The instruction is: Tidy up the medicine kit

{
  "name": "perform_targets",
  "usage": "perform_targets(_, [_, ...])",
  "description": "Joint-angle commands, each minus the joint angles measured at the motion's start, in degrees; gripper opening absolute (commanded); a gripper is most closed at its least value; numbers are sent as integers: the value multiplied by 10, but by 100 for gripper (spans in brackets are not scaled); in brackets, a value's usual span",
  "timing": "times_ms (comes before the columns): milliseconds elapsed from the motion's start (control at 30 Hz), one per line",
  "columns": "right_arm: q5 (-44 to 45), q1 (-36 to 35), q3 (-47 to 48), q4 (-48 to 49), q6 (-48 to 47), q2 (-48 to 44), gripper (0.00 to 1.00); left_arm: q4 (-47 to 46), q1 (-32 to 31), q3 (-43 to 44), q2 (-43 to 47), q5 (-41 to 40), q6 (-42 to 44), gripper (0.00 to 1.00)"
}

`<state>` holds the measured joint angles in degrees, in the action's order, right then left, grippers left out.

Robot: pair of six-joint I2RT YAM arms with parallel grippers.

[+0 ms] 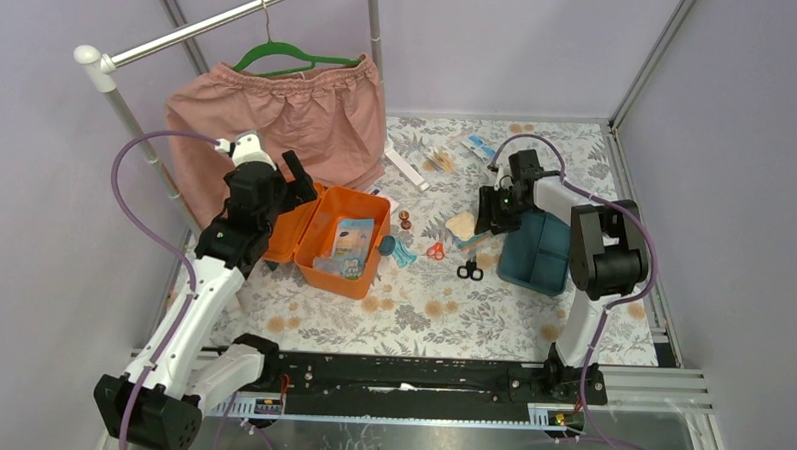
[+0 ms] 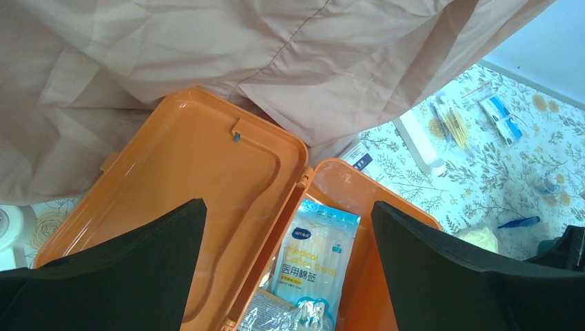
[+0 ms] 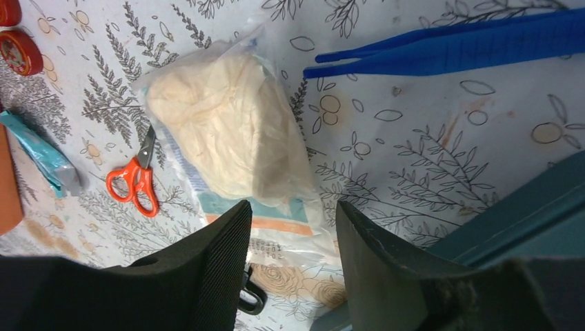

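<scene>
The medicine kit's orange box (image 1: pixel 358 274) lies open on the table with its lid (image 2: pixel 179 193) flat to the left. A cotton swab packet (image 2: pixel 321 248) and another clear packet are inside. The kit's dark teal insert tray (image 1: pixel 536 252) sits apart at the right. My left gripper (image 2: pixel 288 203) hangs open above the hinge, with nothing between its fingers. My right gripper (image 3: pixel 293 205) is open and low over the near end of a clear bag of cream gauze (image 3: pixel 227 131), one finger on each side, beside the tray's edge (image 3: pixel 524 207).
A pink garment (image 1: pixel 278 121) on a rack hangs behind the lid. Orange scissors (image 3: pixel 134 183), black scissors (image 1: pixel 469 271), blue tweezers (image 3: pixel 448 45), red jars (image 1: pixel 406 220) and a teal packet (image 1: pixel 402 252) lie between box and tray. A white tube (image 1: pixel 406 170) and packets (image 1: pixel 477 146) lie further back.
</scene>
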<state>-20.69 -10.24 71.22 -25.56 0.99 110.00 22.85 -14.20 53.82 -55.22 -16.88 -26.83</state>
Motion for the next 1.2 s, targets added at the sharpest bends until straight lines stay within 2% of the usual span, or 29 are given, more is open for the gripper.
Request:
perform_targets(0, [-28, 1, -40, -9, 31, -21, 54, -3, -5, -3, 8, -2, 11, 99])
perform_targets(200, [-32, 0, -74, 6, 42, -33, 41, -3, -7, -3, 12, -3, 11, 99])
perform_targets(433, [-39, 1, -78, 29, 60, -24, 17, -3, -11, -3, 14, -5, 11, 99])
perform_targets(600, [-38, 1, -83, 50, 69, -52, 0, 0, -10, 3, 12, -19, 11, 99])
perform_targets(800, [-55, 0, -88, 70, 87, -134, 0, 9, -11, 44, 6, -30, 3, 99])
perform_targets(933, [-57, 0, -83, 73, 103, -193, 0, -17, -11, 49, 5, -50, 6, 99])
perform_targets(1167, [-24, -12, -69, 69, 120, -281, 0, -26, -5, 63, -11, -99, 27, 99])
